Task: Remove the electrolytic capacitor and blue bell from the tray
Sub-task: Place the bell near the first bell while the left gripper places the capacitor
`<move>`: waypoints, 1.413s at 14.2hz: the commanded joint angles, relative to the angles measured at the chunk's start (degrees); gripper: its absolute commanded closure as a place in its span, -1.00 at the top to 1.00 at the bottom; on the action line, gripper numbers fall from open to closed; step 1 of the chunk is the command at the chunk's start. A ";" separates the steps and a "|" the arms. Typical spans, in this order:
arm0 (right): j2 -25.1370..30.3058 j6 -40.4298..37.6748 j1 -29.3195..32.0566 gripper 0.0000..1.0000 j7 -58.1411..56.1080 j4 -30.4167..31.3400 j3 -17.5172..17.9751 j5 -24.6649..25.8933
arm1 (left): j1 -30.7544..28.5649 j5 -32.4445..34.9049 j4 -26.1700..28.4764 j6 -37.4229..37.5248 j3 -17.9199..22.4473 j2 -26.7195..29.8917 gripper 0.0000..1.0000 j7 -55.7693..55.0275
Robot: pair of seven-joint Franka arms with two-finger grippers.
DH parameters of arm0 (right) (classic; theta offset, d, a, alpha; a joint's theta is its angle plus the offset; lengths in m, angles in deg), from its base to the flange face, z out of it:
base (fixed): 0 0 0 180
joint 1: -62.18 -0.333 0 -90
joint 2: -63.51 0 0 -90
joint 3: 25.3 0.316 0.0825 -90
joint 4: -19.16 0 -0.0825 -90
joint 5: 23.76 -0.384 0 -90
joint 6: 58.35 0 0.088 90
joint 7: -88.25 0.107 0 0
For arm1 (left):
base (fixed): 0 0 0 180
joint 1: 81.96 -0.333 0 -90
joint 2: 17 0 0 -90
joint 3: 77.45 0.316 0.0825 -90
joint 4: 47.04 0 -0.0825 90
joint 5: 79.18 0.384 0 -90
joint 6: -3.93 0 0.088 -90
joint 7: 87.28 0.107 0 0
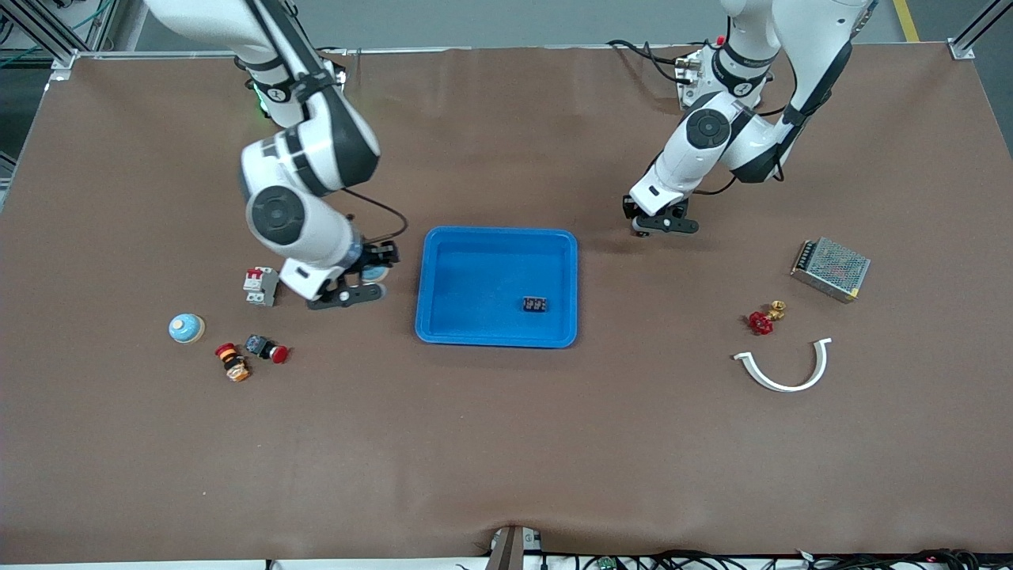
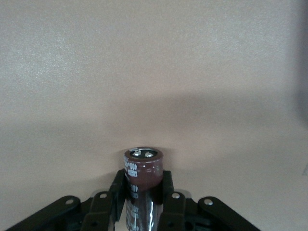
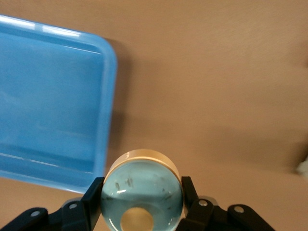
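Observation:
A light-blue domed bell with a tan base sits between the fingers of my right gripper, which is shut on it. In the front view that gripper hangs high beside the blue tray, at the tray's edge toward the right arm's end. My left gripper is shut on a brown cylindrical capacitor with white print. It is over bare table, and in the front view the left gripper is off the tray's corner, toward the left arm's end.
A small black block lies in the tray. Near the right gripper are a white circuit breaker, another blue bell and two push buttons. Toward the left arm's end lie a red valve, a white curved clamp and a metal power supply.

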 commanded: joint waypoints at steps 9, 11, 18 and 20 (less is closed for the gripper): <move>1.19 16.61 8.36 -0.32 -12.38 12.62 0.65 8.24 | -0.73 1.23 -0.63 -0.33 -0.12 0.07 1.00 -2.30; 0.40 18.54 9.77 -0.32 -13.52 12.63 0.65 8.24 | -0.82 1.23 -1.24 -0.15 -0.12 0.07 1.00 -2.84; -6.36 25.75 10.92 -0.31 -14.85 13.15 0.74 8.24 | -3.36 1.32 -12.65 11.78 -0.04 -1.25 1.00 -3.55; -8.03 27.16 10.92 -0.31 -14.85 13.15 0.74 8.15 | -5.21 1.32 -16.17 15.39 -0.04 -1.25 1.00 -3.02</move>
